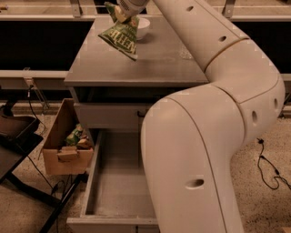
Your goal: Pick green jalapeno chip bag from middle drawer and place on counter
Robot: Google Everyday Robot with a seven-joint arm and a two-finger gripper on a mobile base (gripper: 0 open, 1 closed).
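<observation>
Green jalapeno chip bag (122,37) dangles near the far edge of the counter (136,68).
Gripper (121,12) seemingly pinches its top; a drop here could knock the white bowl (142,27).

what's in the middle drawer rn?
The visible floor of the drawer is bare; the arm covers its right part. The bag hangs from the gripper above the counter.

A lab-like test space: grey drawer cabinet (104,116) on speckled floor (273,132), cardboard box (55,136) beside it, loose cable (268,169). The robot's hand (123,8), top centre, grips a green jalapeno chip bag (121,37) over the counter (150,61).
</observation>
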